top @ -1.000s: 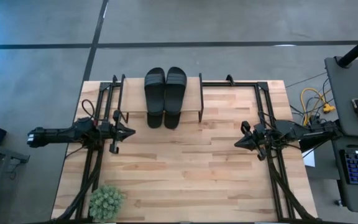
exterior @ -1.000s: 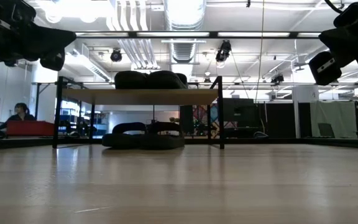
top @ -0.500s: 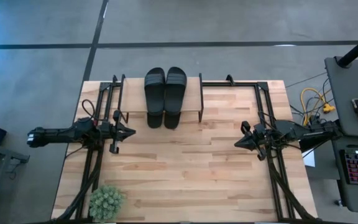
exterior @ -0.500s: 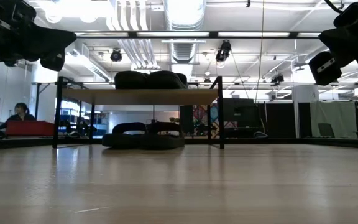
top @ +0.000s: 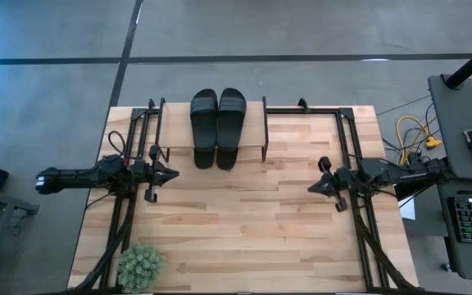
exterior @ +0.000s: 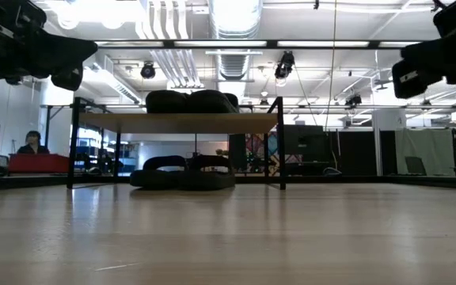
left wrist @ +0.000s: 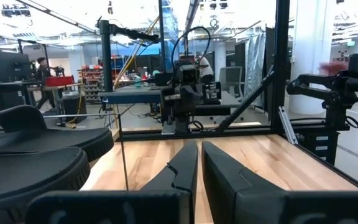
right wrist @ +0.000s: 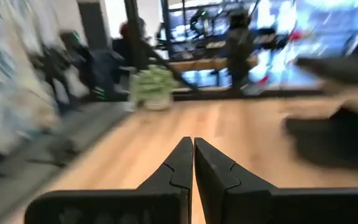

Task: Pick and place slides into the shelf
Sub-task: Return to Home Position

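Sitting on shelf (exterior: pixel 180 123) top: two slides (exterior: pixel 192 101); two other slides (exterior: pixel 182 172) beneath it on surface (top: pixel 244 221). Both clenched, empty: left tool (top: pixel 173 173) over surface's left side, right tool (top: pixel 310 188) over right side.

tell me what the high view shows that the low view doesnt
Only the high view: the potted plant at a corner of the table, and both arms whole, left gripper and right gripper out at the table's sides. Only the low view: a person in the room behind. Both: the shelf, the top pair of slides on it, a second pair under its board, parts of the arms.
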You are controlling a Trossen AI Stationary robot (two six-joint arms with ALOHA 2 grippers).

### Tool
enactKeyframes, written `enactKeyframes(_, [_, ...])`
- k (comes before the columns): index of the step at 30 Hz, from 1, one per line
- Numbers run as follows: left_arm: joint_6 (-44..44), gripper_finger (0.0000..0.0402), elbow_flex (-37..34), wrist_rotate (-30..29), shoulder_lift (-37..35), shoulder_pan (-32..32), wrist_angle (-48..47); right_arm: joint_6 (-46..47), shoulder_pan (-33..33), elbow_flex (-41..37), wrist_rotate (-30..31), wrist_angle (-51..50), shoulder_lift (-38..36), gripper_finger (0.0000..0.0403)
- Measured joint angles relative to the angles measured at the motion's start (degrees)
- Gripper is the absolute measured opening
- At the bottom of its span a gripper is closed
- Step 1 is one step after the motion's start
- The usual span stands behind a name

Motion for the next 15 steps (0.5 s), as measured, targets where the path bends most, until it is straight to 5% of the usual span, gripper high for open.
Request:
enactKeyframes(8, [0.0, 0.001, 0.0, 0.1, 0.1, 0.0, 0.0, -7.8, 0.0, 0.0, 20.7, 1.0, 2.2, 0.0008])
enactKeyframes(15, [0.0, 0.001, 0.0, 0.1, 0.2, 0.0, 0.0, -8.1, 0.0, 0.0, 21.0, 1.0, 1.9, 0.0009])
